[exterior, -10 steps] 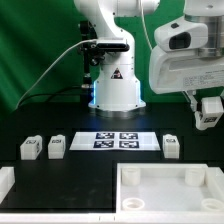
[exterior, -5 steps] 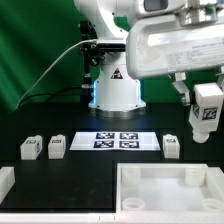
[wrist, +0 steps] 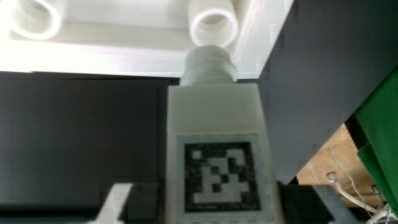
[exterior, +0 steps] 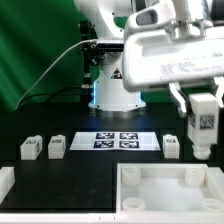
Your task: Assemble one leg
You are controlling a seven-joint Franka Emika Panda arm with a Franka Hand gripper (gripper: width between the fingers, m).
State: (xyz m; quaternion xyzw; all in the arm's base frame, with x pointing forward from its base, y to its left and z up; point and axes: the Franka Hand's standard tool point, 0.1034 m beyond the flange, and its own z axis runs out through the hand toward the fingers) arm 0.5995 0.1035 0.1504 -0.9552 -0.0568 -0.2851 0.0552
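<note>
My gripper [exterior: 202, 128] is shut on a leg [exterior: 201, 120], a small white block-shaped peg with a black-and-white square tag, and holds it upright in the air at the exterior view's right, above the white rimmed tabletop [exterior: 168, 192]. In the wrist view the leg [wrist: 217, 130] fills the middle, its tip pointing at a round socket [wrist: 214, 24] in a corner of the tabletop [wrist: 125, 35]. Three more legs lie on the black table: two at the left [exterior: 29, 149] [exterior: 56, 147] and one at the right [exterior: 171, 147].
The marker board [exterior: 115, 141] lies in the middle of the table before the robot base [exterior: 115, 88]. A white part [exterior: 5, 182] sits at the front left edge. A green backdrop stands behind.
The gripper with the leg has come up and toward the camera, and now hangs higher over the tabletop's right side.
</note>
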